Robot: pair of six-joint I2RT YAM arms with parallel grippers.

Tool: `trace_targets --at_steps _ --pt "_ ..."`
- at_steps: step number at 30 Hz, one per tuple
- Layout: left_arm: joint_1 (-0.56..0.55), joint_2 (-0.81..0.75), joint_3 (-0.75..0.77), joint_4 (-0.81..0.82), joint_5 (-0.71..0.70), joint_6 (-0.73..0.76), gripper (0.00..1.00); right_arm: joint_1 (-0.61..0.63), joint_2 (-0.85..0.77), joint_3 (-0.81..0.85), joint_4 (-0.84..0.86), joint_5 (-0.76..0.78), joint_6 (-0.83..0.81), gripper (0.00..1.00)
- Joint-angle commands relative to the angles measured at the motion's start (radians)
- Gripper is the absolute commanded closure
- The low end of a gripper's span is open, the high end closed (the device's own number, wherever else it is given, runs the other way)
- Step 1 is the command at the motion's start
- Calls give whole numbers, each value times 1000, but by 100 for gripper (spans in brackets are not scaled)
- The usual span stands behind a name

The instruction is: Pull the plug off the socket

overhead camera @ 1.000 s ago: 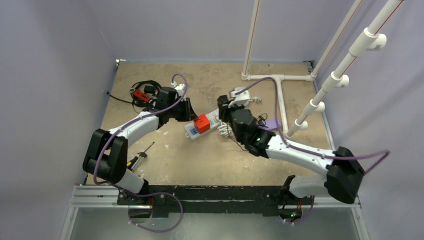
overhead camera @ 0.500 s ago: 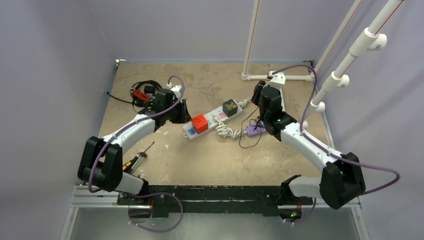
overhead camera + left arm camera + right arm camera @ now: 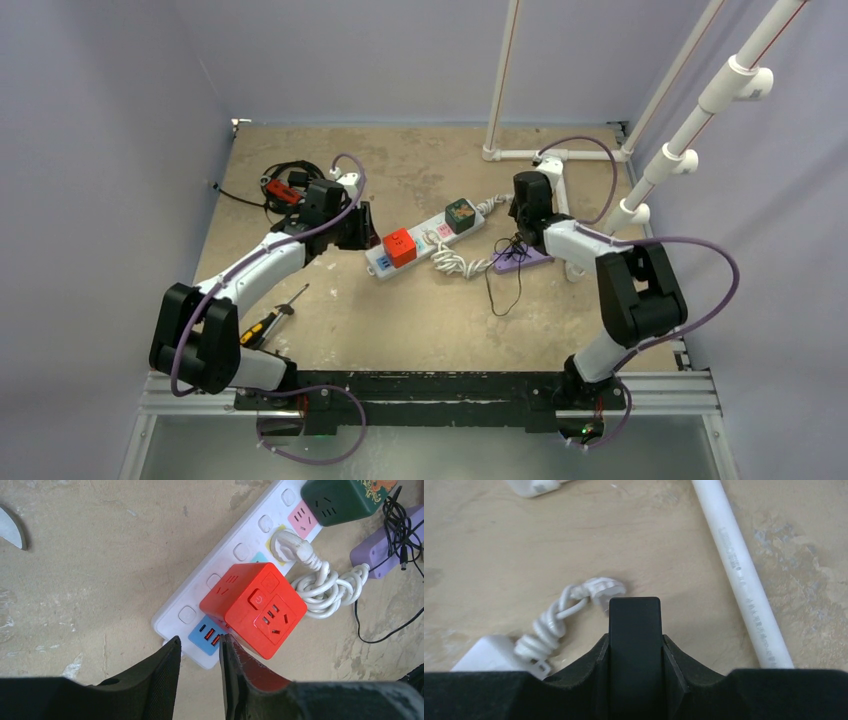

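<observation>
Down at the bottom edge of the left wrist view, left tool [image 3: 199,647] with fingers a narrow gap apart and nothing between them, tips just at the blue end of the socket [image 3: 240,550]. Just right of those tips, a red cube [image 3: 255,607] seated on the socket. Farther toward the upper right, a white plug [image 3: 290,549] pushed into the yellow outlet, with a coiled cord [image 3: 325,587] bunched beside the strip. Past that, a pink outlet and a green cube [image 3: 345,497] at the top edge. Off to the right, a purple bar [image 3: 380,555] with a thin black wire [image 3: 395,625] trailing from it.

Over at the bottom centre of the right wrist view, right tool [image 3: 634,605] partly open, fingers closed on a black block. Just beyond its tip, a twisted cord end [image 3: 594,587] lying loose; at the right, a white pipe [image 3: 744,580] slanting across the surface [image 3: 499,540].

From above, socket lying slantwise mid-frame, lower left to upper right, flat between the two tools. At lower left, well apart, a screwdriver [image 3: 275,315].
</observation>
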Motion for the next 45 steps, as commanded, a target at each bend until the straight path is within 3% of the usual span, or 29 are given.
trace_targets --at_steps 1,6,10,17,25,31,35,41,45 --pt "6 -40 -9 7 -3 21 66 -85 68 78 9 15 24 90" --pt "6 -36 -9 11 2 20 65 -133 133 101 18 -12 15 83" --pt "6 -28 -6 13 11 19 65 -132 150 109 16 -9 13 70" --pt "6 -22 -7 18 32 18 59 -133 120 91 35 -12 22 44" --pt "6 -29 -9 20 41 19 56 -131 76 75 49 20 23 27" --pt "-4 -39 -17 33 58 21 51 -117 -23 42 87 -68 -5 13" --pt "-13 -53 -19 46 79 26 45 -88 -87 31 109 -183 -66 9" --pt "-32 -85 -31 67 106 34 28 87 -137 58 72 -186 -127 5" --pt "-56 -64 -32 73 149 35 20 180 -209 10 138 -273 -158 4"
